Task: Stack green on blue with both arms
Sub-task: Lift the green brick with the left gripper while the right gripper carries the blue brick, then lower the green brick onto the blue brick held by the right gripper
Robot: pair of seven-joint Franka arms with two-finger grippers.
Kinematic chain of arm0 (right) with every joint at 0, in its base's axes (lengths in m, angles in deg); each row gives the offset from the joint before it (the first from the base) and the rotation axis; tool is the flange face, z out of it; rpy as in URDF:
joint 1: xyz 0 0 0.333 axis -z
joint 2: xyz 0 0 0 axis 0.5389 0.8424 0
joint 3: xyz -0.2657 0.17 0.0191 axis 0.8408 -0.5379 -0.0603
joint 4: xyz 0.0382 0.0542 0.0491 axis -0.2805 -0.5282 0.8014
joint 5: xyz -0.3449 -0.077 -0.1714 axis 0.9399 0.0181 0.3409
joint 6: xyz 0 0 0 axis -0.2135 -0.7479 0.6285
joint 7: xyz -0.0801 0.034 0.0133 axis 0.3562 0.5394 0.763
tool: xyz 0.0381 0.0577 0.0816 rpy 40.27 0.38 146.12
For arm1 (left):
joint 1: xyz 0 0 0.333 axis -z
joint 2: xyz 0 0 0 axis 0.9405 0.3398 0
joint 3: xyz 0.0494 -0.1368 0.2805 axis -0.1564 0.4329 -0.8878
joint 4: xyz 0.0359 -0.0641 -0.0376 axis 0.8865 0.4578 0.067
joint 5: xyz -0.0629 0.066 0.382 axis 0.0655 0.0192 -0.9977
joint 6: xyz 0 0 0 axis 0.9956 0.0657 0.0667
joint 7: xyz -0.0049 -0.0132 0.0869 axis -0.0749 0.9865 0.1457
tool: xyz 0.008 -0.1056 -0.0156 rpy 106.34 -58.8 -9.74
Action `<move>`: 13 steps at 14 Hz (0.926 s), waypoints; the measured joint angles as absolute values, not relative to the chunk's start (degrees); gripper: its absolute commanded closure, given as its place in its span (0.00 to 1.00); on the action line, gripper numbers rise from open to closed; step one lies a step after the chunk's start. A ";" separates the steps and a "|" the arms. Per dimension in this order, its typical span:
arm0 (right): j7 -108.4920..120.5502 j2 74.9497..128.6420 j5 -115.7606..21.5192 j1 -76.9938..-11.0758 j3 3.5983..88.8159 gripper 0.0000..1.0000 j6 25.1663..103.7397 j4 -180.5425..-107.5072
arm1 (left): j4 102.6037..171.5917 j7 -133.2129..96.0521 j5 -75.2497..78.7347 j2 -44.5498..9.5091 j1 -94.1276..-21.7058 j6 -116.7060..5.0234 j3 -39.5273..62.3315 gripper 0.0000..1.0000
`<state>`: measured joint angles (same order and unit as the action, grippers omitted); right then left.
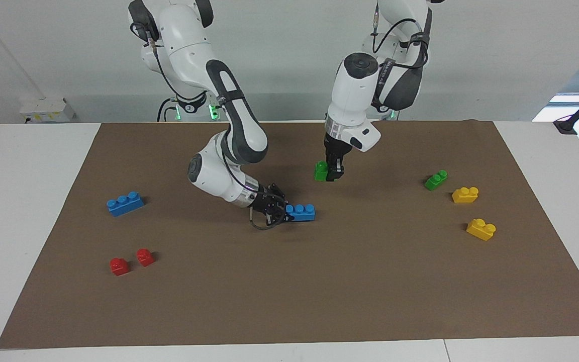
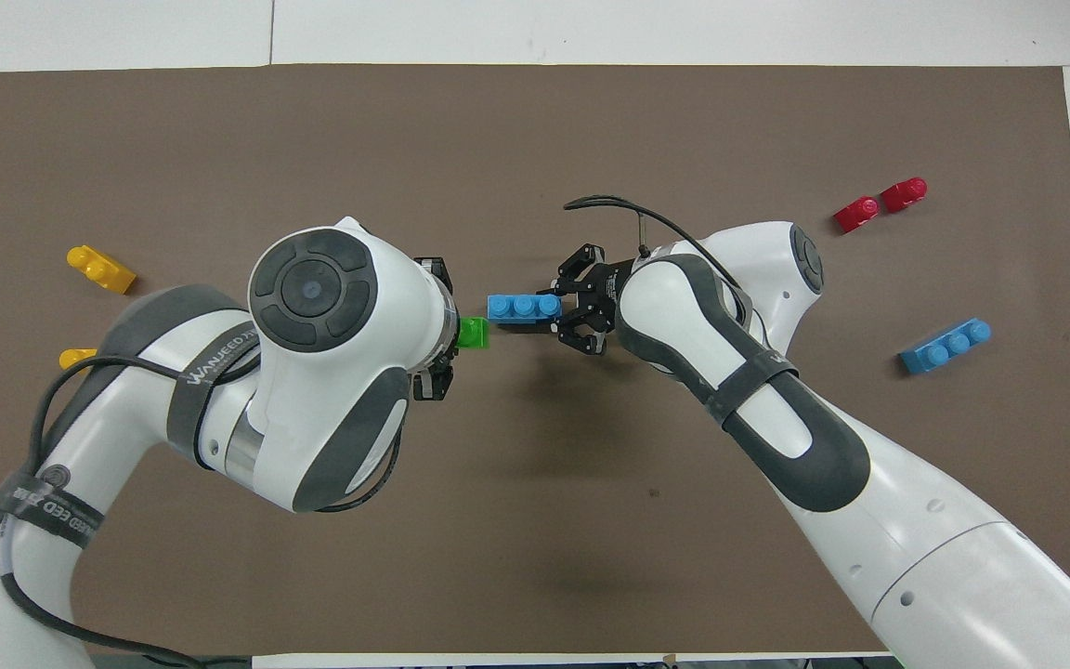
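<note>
Left jaws clamped on green brick (image 1: 321,171), right jaws on blue brick (image 1: 301,212) (both aloft)

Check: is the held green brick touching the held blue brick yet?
Apart. The facing view shows bare mat between the green brick and the blue brick.

Two arms, glossy white shells with dark grey joint bands and round grey caps ringed in concentric grooves. Left arm (image 2: 331,372): black strap with white lettering, thin black cable along the forearm. Right arm (image 2: 758,400): dark grey band, black cable looped at the wrist. Black skeletal link-work at both wrists. Green lights at the bases.
</note>
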<state>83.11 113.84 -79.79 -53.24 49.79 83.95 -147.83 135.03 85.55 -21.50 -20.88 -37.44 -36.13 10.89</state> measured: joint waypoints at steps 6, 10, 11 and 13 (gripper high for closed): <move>79.72 113.25 -84.36 -53.19 50.12 1.00 85.73 -150.65 | 135.05 92.31 -22.38 -16.21 -34.92 -40.86 10.92 1.00; 79.27 112.96 -84.90 -53.20 50.12 1.00 85.75 -151.19 | 133.58 92.73 -22.38 -14.51 -34.92 -40.95 10.89 1.00; 79.25 112.93 -84.94 -53.24 50.11 1.00 85.80 -151.32 | 132.42 92.76 -22.38 -13.30 -34.92 -40.93 10.89 1.00; 79.23 112.84 -84.97 -53.28 50.01 1.00 86.41 -151.46 | 128.96 92.78 -22.38 -10.12 -34.91 -40.54 10.89 1.00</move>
